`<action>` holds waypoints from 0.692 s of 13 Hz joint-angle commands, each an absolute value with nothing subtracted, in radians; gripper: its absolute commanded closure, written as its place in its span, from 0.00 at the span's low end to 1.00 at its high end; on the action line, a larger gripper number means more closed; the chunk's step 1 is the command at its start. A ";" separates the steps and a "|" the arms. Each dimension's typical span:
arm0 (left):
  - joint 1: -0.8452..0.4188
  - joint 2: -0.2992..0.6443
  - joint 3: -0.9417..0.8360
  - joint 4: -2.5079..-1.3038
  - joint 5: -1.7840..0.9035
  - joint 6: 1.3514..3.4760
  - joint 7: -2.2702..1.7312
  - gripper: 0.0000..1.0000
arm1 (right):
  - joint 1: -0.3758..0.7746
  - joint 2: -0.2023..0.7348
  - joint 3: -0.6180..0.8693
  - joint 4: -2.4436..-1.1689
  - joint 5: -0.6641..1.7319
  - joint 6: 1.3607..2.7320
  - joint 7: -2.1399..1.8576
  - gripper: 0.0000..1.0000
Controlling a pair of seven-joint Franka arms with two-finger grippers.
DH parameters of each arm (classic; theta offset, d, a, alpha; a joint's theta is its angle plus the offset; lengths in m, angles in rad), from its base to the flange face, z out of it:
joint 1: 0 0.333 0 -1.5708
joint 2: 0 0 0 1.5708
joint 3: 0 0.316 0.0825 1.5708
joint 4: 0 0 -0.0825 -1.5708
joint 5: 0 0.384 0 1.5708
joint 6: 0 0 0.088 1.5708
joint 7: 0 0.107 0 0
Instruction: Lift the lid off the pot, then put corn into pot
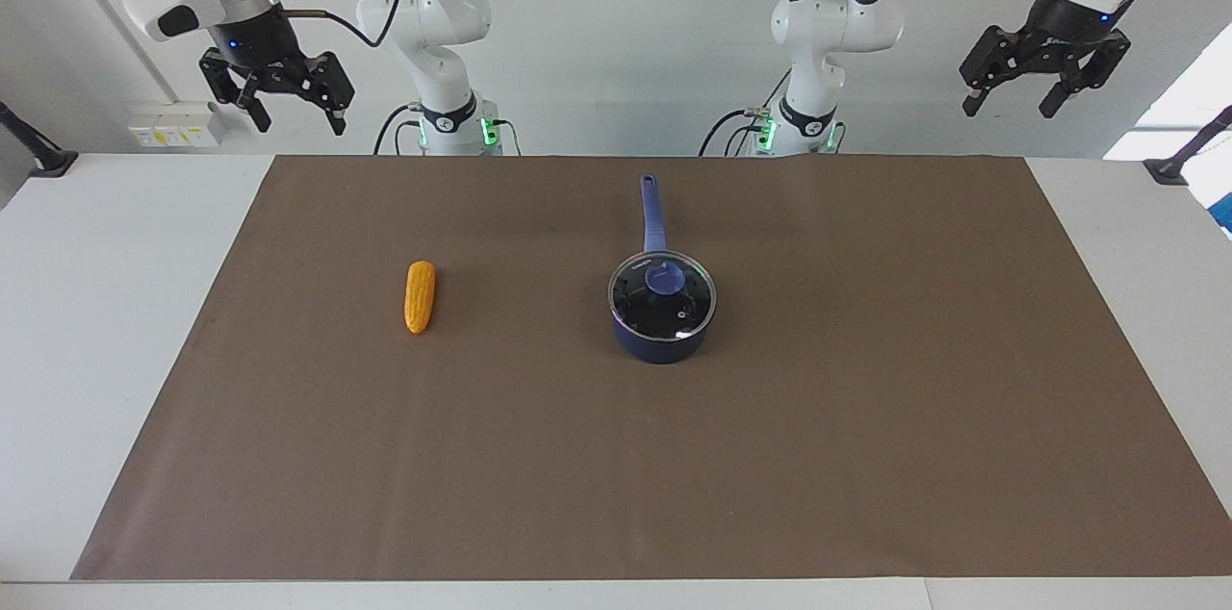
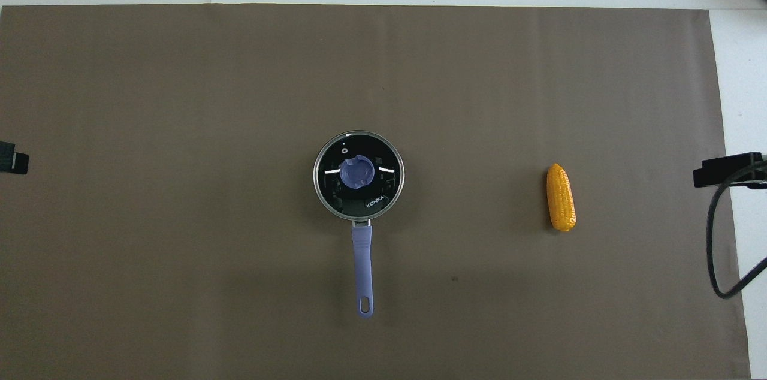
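On the counter's brown mat the lid covers the pot, the corn beside it toward the right arm, while left gripper and right gripper wait spread and empty, ready for reaching.

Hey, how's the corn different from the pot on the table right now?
The corn is yellow-orange with a bumpy surface; the pot is dark navy blue and smooth. The corn is a small tapered cob lying flat; the pot is wider, stands upright and has a long handle pointing toward the robots. The pot carries a glass lid; the corn is bare. Both rest on the brown mat, untouched.
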State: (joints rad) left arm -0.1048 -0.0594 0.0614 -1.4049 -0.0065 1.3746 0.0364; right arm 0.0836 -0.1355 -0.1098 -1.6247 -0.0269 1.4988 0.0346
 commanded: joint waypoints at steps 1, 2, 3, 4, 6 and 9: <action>-0.120 -0.075 0.067 -1.416 0.006 1.376 0.040 0.00 | 0.071 -0.152 -0.103 -1.644 -0.031 1.499 0.026 0.00; -0.120 -0.075 0.067 -1.416 0.006 1.370 0.040 0.00 | 0.069 -0.152 -0.101 -1.643 -0.031 1.499 0.028 0.00; -0.121 -0.075 0.067 -1.416 0.005 1.367 0.038 0.00 | 0.069 -0.152 -0.101 -1.644 -0.031 1.500 0.028 0.00; -0.123 -0.077 0.066 -1.416 0.005 1.365 0.038 0.00 | 0.071 -0.152 -0.101 -1.644 -0.031 1.500 0.026 0.00; -0.121 -0.077 0.066 -1.416 0.005 1.365 0.031 0.00 | 0.069 -0.152 -0.101 -1.644 -0.031 1.500 0.023 0.00; -0.114 -0.078 0.067 -1.420 0.005 1.359 0.031 0.00 | 0.069 -0.152 -0.103 -1.643 -0.029 1.499 0.025 0.00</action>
